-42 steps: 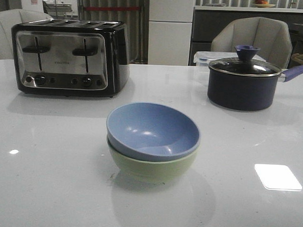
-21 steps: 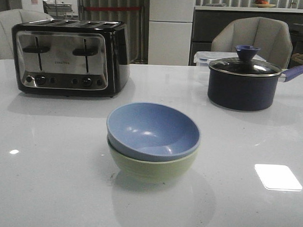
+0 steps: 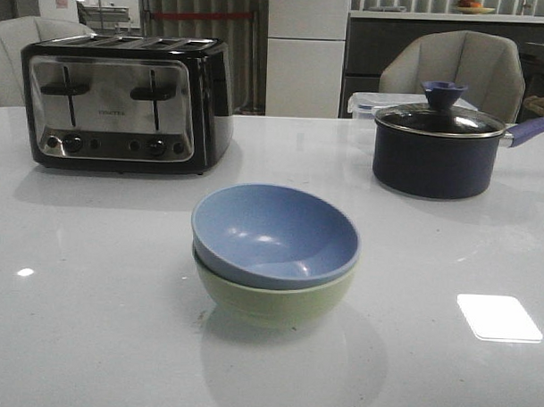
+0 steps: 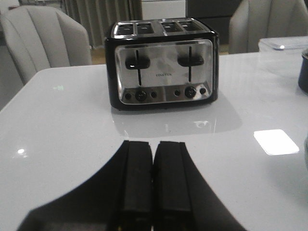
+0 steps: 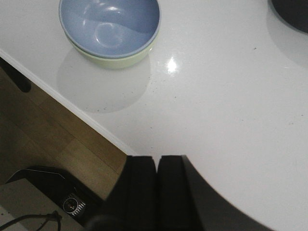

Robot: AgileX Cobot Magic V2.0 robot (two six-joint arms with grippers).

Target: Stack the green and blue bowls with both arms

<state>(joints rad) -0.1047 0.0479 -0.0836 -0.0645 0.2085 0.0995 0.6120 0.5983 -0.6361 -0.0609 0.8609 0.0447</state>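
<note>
The blue bowl (image 3: 274, 234) sits nested inside the green bowl (image 3: 273, 295), tilted slightly, the pair near the middle of the white table (image 3: 90, 295), in front of the toaster (image 3: 124, 102) and the lidded saucepan (image 3: 439, 142). The left gripper (image 4: 153, 180) has its fingers pressed together, holding nothing, facing the toaster. The right gripper (image 5: 156, 185) is likewise closed and empty, well apart from the bowls.

The glossy white bench (image 3: 89, 322) carries a green bowl (image 3: 273, 299) near its front middle, a chrome toaster (image 3: 125, 102) at back left, and a navy lidded saucepan (image 3: 439, 149) at back right, with a clear plastic container (image 3: 369, 104) just behind the saucepan.
</note>
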